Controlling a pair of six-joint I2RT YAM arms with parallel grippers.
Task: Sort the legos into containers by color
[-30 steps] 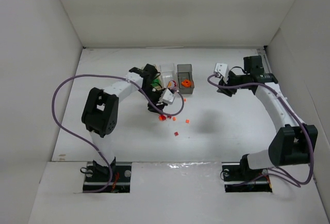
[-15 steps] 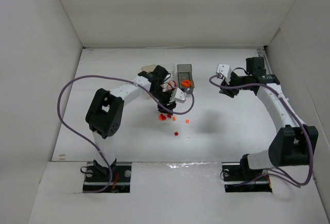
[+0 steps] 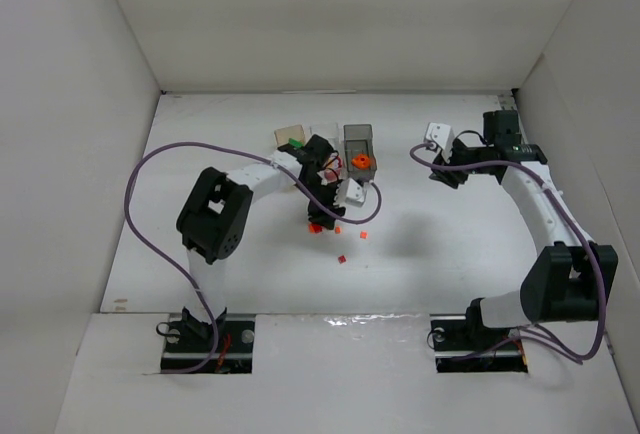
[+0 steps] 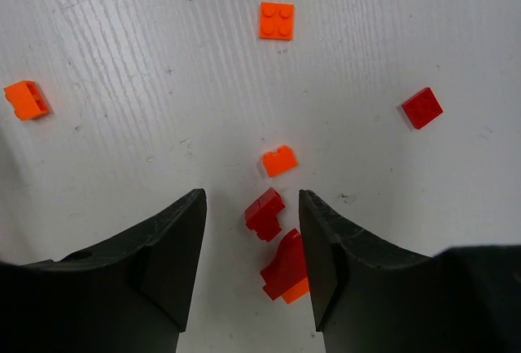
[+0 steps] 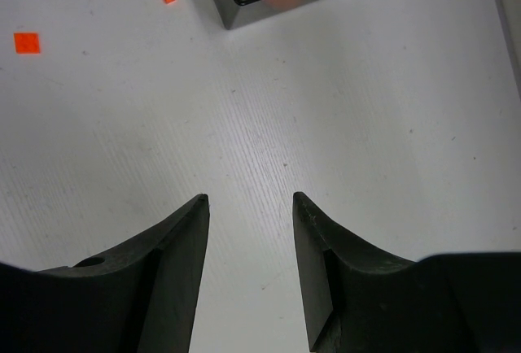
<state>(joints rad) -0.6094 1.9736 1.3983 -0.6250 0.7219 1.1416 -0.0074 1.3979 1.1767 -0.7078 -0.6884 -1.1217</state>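
My left gripper (image 4: 251,198) is open and low over loose legos on the table; in the top view it (image 3: 318,216) is in front of the bins. Between its fingers lie a red brick (image 4: 265,213) and a second red brick (image 4: 286,265) on an orange piece. Just ahead lies an orange brick (image 4: 279,161). Further off lie two orange bricks (image 4: 277,20) (image 4: 26,99) and a red one (image 4: 422,107). The tan-orange bin (image 3: 290,137) and the smoky grey bin (image 3: 358,140) holding the round orange piece (image 3: 361,161) stand behind. My left arm covers most of the clear bin (image 3: 330,154). My right gripper (image 5: 250,198) is open and empty.
The right gripper (image 3: 438,171) hovers right of the grey bin (image 5: 244,7), over bare table. White walls enclose the table on the left, back and right. A purple cable loops from each arm. A lone red brick (image 3: 342,258) lies nearest the front.
My left arm has moved slightly right and down toward the loose bricks, uncovering more of the tan-orange bin. The right arm has barely moved.
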